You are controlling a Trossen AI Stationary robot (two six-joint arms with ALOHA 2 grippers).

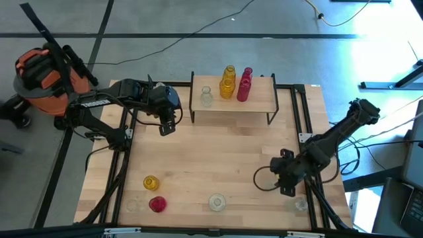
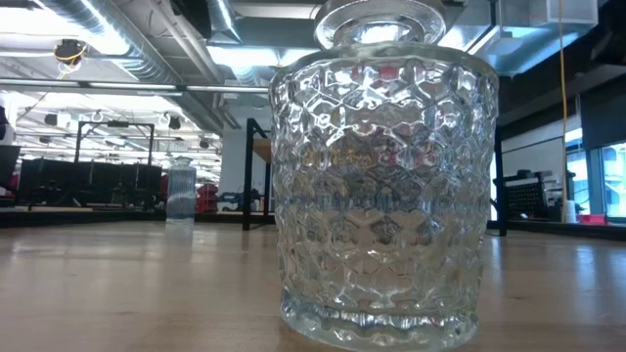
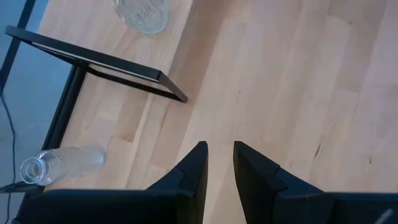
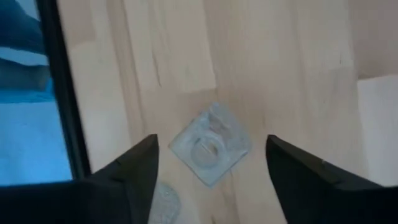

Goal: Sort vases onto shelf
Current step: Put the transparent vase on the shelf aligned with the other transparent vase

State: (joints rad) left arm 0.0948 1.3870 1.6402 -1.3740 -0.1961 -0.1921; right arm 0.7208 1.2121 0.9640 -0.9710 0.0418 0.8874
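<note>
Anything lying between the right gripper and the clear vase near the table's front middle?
Nothing: in the high view, only bare tabletop separates the right gripper from the clear vase.

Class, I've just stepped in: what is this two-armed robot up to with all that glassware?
It is sorting vases onto the shelf. A clear vase, two yellow vases and two red vases already stand there. The right gripper hangs with its jaws open over a square clear vase near the table's front right corner, holding nothing. The left gripper waits empty beside the shelf's left end. Several more vases, including a yellow one and a red one, remain along the front edge.
</note>
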